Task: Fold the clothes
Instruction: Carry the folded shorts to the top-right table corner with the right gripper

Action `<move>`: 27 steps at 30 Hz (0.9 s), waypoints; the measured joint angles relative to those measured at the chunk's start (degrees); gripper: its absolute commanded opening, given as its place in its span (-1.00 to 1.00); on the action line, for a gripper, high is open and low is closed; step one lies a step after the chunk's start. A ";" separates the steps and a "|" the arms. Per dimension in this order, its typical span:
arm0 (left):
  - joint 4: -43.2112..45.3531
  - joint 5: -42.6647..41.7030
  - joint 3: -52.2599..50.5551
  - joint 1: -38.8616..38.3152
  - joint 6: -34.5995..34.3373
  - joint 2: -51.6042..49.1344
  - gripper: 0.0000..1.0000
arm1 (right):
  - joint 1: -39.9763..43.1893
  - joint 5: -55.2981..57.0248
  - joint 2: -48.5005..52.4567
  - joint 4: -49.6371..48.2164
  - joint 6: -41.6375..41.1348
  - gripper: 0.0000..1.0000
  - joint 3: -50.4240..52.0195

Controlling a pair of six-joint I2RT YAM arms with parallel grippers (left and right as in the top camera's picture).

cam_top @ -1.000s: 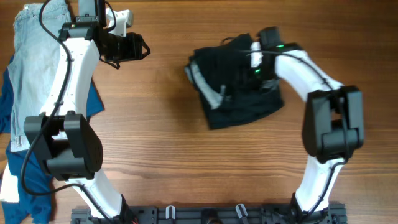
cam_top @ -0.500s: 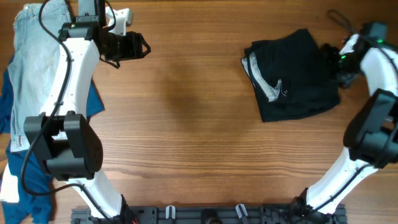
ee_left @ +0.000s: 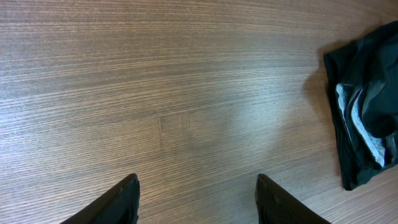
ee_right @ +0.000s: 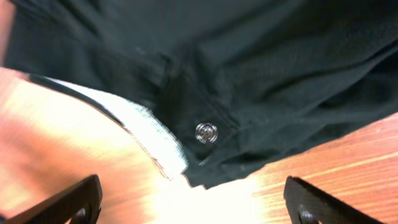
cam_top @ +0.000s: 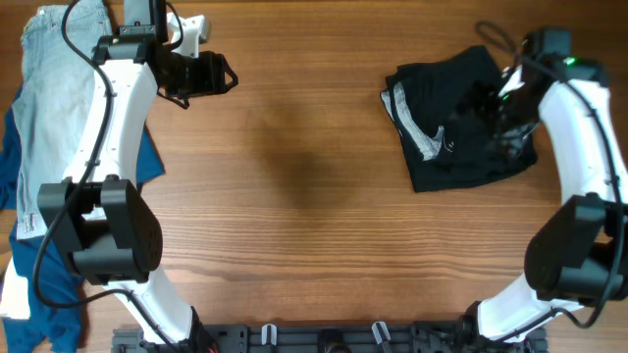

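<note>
The black shorts [cam_top: 456, 123] lie folded in a bundle at the table's right, with a pale stripe showing at their left edge. My right gripper [cam_top: 498, 116] hovers over the bundle's right part, open and empty; in the right wrist view the shorts [ee_right: 249, 74] with a metal snap fill the upper frame between the spread jaws [ee_right: 193, 202]. My left gripper [cam_top: 224, 75] is open and empty at the far left, over bare wood. In the left wrist view its jaws [ee_left: 196, 199] are apart and the shorts [ee_left: 367, 118] lie at the right edge.
Pale blue denim shorts [cam_top: 44, 98] and a deep blue garment [cam_top: 20, 196] lie piled at the table's left edge, under the left arm. A rail with clips [cam_top: 324, 338] runs along the table's front edge.
The shorts were dragged from the table's middle to the right. The right gripper was already open; it moved to the right and has now risen over the bundle. The left arm has not moved.
</note>
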State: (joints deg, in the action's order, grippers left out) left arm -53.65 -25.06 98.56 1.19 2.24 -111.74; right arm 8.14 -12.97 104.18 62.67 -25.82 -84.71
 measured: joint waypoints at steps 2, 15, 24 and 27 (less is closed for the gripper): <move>0.00 0.00 0.00 0.00 -0.02 0.00 0.20 | -2.08 1.99 0.11 -4.28 1.25 0.73 4.61; 0.00 0.17 0.00 0.00 0.00 0.00 0.21 | -16.04 17.53 0.74 -19.08 4.59 0.35 18.93; 0.00 0.17 0.00 0.00 0.00 0.00 0.22 | -15.98 23.32 1.36 -27.12 -1.01 -0.91 21.75; 0.09 0.42 0.00 0.00 0.00 0.00 0.22 | -14.99 23.58 3.82 -34.91 -1.90 -0.92 21.73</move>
State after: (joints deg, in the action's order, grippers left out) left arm -53.56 -24.64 98.56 1.19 2.24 -111.74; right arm -6.85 10.61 108.01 27.77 -27.73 -62.98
